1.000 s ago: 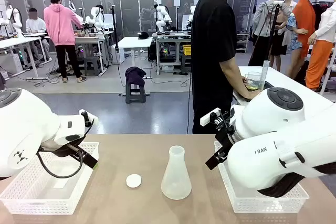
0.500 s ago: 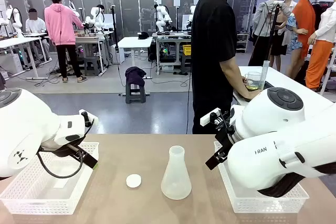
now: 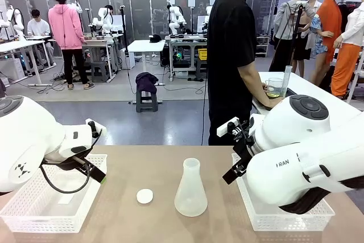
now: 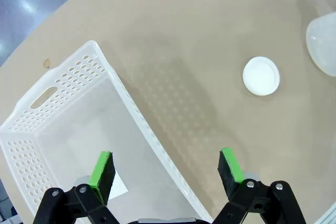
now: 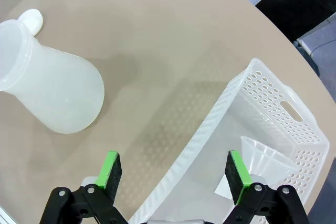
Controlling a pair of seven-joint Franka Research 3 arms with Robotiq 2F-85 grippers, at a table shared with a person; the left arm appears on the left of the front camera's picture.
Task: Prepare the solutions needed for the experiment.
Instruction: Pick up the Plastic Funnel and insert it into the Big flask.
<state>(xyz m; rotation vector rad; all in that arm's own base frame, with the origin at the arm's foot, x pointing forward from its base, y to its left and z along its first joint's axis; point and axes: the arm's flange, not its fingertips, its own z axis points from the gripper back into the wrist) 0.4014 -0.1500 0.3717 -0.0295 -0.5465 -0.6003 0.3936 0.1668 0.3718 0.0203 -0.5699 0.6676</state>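
A translucent whitish conical flask [image 3: 190, 189] stands upright at the middle of the table, with a white round cap [image 3: 144, 196] lying to its left. A little pale yellow liquid, the solutions [image 3: 273, 93], sits in a clear beaker on a side table at the far right, beside the hand of a person in black. My left gripper [image 4: 167, 167] hangs open over the rim of the left basket [image 4: 63, 85], away from the cap [image 4: 261, 76] and flask [image 4: 323, 45]. My right gripper [image 5: 173, 170] is open above the right basket's rim [image 5: 220, 111], beside the flask [image 5: 58, 95].
A white perforated basket [image 3: 34, 211] stands at the front left and another [image 3: 284, 217] at the front right. The right one holds a clear funnel [image 5: 265, 158]. A tall clear cylinder [image 3: 286, 81] stands by the beaker. Bare tabletop lies around the flask.
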